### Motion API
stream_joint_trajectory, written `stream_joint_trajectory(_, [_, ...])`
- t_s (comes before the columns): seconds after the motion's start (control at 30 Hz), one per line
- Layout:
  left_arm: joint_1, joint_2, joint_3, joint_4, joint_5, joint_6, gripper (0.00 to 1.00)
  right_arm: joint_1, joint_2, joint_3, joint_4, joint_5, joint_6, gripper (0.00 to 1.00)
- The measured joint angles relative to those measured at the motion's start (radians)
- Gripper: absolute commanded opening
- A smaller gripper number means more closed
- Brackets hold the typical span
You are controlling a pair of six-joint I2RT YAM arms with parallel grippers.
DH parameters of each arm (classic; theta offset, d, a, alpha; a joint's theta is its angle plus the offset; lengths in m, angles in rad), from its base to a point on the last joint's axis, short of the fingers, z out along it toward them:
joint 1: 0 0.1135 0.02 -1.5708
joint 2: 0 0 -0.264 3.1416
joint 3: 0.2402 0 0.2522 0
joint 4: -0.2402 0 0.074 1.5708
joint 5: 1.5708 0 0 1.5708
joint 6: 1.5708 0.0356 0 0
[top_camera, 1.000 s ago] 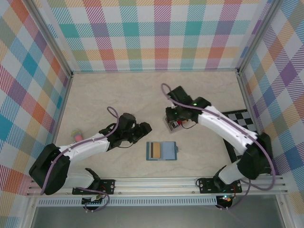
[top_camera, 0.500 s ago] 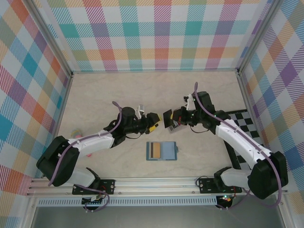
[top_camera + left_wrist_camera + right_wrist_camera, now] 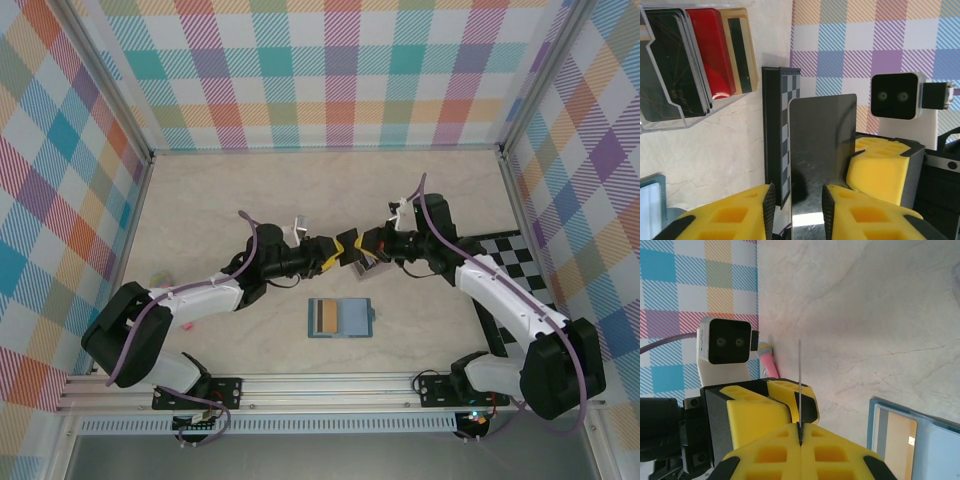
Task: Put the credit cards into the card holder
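Note:
A dark silver-grey credit card (image 3: 347, 243) is held in the air between my two grippers, above the table's middle. My right gripper (image 3: 360, 247) is shut on it; in the right wrist view the card (image 3: 800, 375) stands edge-on, pinched in the right gripper (image 3: 801, 432). My left gripper (image 3: 333, 260) is open, and the card (image 3: 822, 145) reaches down between its yellow fingers (image 3: 845, 212) without being clamped. The teal card holder (image 3: 340, 318) lies open on the table below, with a gold card in its left side.
A clear rack (image 3: 690, 65) with black, red and gold cards stands on the table behind the right gripper. A chequered board (image 3: 515, 255) lies at the right edge. A small pink object (image 3: 160, 285) sits at the far left.
The right gripper lifted the card away from the rack and turned to point left. The left gripper rose and moved right until its open fingers came around the card.

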Motion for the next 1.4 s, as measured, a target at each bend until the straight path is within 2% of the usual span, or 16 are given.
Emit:
stream_joint_trajectory(0.1, [0.0,0.0,0.0,0.008,0.0,-0.004,0.13,-0.005,0.0,-0.001,0.002,-0.013,-0.001,0.05])
stream_joint_trajectory(0.33, [0.0,-0.002,0.0,0.02,0.0,-0.006,0.02,-0.018,0.007,-0.011,-0.009,-0.018,-0.006,0.09])
stream_joint_trajectory(0.47, [0.001,-0.021,-0.002,0.01,-0.001,0.003,0.0,-0.022,0.023,-0.016,-0.018,-0.028,-0.024,0.23])
stream_joint_trajectory(0.57, [0.001,-0.055,-0.005,-0.042,-0.004,0.031,0.0,-0.022,0.025,-0.019,-0.058,-0.015,-0.057,0.42])
stream_joint_trajectory(0.67, [0.001,-0.098,-0.018,-0.137,-0.02,0.078,0.0,-0.017,0.025,-0.021,-0.145,0.045,-0.12,0.54])
stream_joint_trajectory(0.73, [0.001,-0.124,-0.034,-0.204,-0.033,0.113,0.0,-0.008,0.025,-0.025,-0.208,0.097,-0.161,0.59])
stream_joint_trajectory(0.9, [-0.018,-0.154,-0.112,-0.349,-0.073,0.189,0.0,0.053,0.064,-0.053,-0.326,0.227,-0.222,0.65])
stream_joint_trajectory(1.0, [-0.064,-0.154,-0.14,-0.427,-0.11,0.227,0.0,0.115,0.098,-0.07,-0.373,0.293,-0.24,0.66])
stream_joint_trajectory(1.2, [-0.152,-0.124,-0.15,-0.449,-0.176,0.257,0.0,0.191,0.167,-0.077,-0.396,0.364,-0.253,0.68])
stream_joint_trajectory(1.4, [-0.174,-0.058,-0.151,-0.428,-0.206,0.27,0.0,0.234,0.229,-0.076,-0.41,0.423,-0.261,0.68])
